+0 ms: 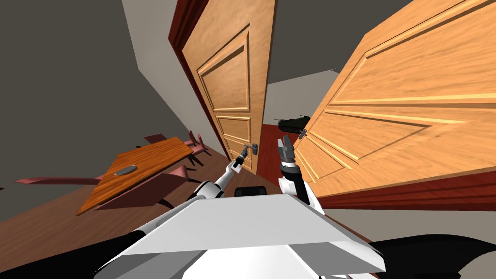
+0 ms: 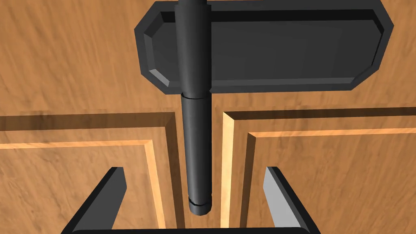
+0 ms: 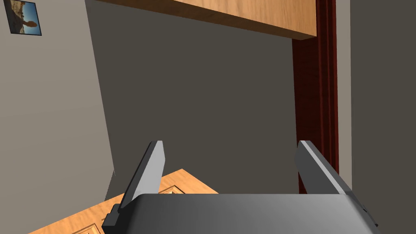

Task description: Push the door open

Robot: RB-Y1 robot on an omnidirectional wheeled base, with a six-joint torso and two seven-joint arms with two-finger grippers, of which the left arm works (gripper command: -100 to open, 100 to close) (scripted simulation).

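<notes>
firstly, far left: table [image 1: 145, 162], slanted top of orange-brown wood grain, straight-edged. one grey oval object [image 1: 125, 170] lies flat on it. chairs [image 1: 167, 177], dull pink, flat-planed, on dark legs, set around the table on a brown plank floor.

next: left door leaf [image 1: 232, 63], orange-tan wood with streaked grain and sunken rectangular panels edged by bevelled mouldings. it is hung in a dark red frame [image 1: 186, 29] and stands ajar. near its free edge sits a lever handle [image 2: 197, 142]: dark grey, smooth, a round bar in two stepped sections with a ringed end cap. it springs from a backplate [image 2: 284, 48], dark grey, flat and oblong with chamfered corners.

left gripper [image 2: 194, 172]: at that lever. jaws spread. the bar runs down between the two fingers [image 2: 115, 187], with its end cap about midway between them. a strip of door wood shows on either side, and neither blade touches the bar. the blades are thin and flat, light grey on the face and dark at the edge. behind the bar is the plain strip between two sunken panels.

next: gap between the two leaves, showing red floor [image 1: 269, 150] and, beyond it, a small dark tank model [image 1: 292, 124].

right gripper [image 1: 284, 144]: raised in that gap, pointing upward, apart from both leaves. jaws spread, with nothing between the blades.

far right: right door leaf [image 1: 411, 106], same grained wood and bevelled panels, angled away from the left leaf. a small dark handle [image 1: 302, 133] sits near its free edge.
</notes>
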